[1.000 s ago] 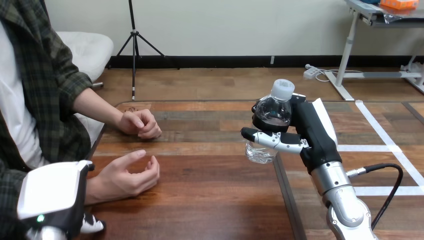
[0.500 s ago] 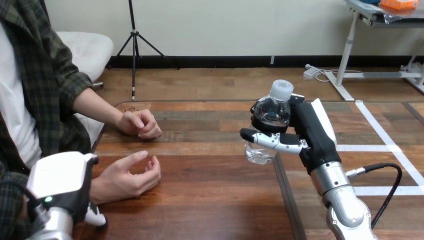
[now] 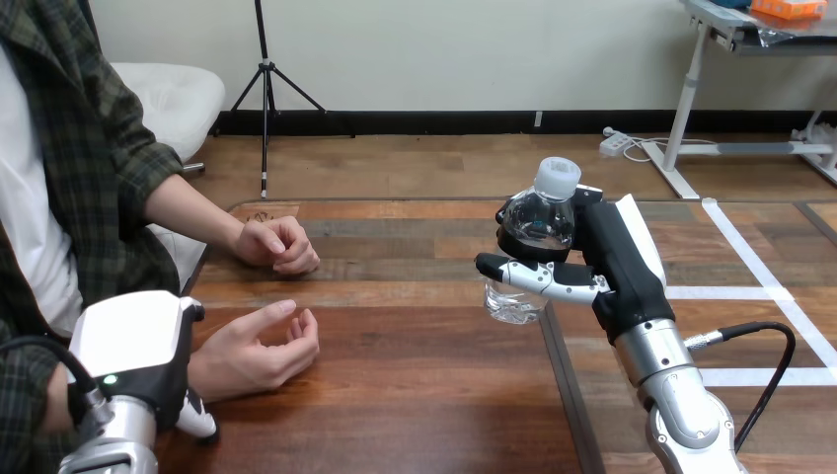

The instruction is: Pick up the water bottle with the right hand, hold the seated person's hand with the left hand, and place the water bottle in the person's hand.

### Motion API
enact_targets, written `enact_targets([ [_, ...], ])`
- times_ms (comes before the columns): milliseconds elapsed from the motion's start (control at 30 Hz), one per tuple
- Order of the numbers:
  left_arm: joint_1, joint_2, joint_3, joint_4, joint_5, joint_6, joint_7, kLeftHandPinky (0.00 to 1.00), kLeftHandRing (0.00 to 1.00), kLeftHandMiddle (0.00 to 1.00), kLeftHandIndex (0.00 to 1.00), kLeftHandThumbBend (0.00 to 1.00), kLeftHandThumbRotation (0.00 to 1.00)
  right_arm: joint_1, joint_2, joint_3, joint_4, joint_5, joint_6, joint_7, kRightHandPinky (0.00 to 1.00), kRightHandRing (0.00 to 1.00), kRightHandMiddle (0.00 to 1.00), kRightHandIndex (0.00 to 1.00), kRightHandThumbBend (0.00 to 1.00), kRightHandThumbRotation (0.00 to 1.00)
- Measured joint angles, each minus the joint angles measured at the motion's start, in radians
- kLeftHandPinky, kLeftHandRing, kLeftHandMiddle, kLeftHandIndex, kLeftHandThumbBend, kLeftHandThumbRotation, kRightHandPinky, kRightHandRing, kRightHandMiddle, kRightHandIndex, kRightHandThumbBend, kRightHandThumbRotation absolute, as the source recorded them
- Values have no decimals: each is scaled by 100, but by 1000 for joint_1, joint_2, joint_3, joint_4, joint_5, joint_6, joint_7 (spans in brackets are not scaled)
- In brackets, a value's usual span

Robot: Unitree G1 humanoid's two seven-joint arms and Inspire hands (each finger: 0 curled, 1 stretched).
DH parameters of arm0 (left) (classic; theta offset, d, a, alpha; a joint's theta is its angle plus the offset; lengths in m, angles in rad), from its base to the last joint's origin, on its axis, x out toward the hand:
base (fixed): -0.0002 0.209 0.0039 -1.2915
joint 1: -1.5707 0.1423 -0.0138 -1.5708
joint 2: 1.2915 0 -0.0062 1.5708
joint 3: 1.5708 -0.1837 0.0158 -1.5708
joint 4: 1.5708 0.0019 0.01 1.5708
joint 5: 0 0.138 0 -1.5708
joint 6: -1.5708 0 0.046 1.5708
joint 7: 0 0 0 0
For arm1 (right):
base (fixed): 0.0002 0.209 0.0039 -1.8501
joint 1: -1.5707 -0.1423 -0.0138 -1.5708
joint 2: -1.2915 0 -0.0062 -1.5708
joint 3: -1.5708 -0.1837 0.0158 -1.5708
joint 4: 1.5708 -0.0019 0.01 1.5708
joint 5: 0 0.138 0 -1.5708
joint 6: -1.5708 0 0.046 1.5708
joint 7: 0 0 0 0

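**A:** Where is the water bottle [image 3: 539, 225]?

**B:** In the right hand [image 3: 620, 259], over the right half of the bench [image 3: 415, 395]. The fingers [image 3: 541, 277] are clasped round its clear body. The white cap is on top and the bottle stands close to upright.

**A:** And the person?

**B:** Seated at the left side. The person's nearer hand [image 3: 259, 346] lies on its side on the bench, loosely cupped and holding nothing. The person's farther hand [image 3: 276, 245] rests on the bench behind it, loosely closed (both are well apart from the bottle).

**A:** What about the left hand [image 3: 133, 346]?

**B:** It is at the lower left, with its white shell turned toward the camera, right by the wrist of the nearer hand. The shell hides where the two meet, so I cannot tell whether it grips that wrist or only sits beside it.
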Motion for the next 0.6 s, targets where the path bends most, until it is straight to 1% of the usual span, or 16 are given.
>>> enact_targets([
  [333,-24,7,-26,37,-5,2,41,76,80,82,78,89,0,0,0,0,0,1,0,0,37,42,47,47,68,0],
  [600,-39,10,-38,59,-10,9,55,75,79,81,77,87,0,0,0,0,0,12,0,1,37,42,47,47,68,0],
])
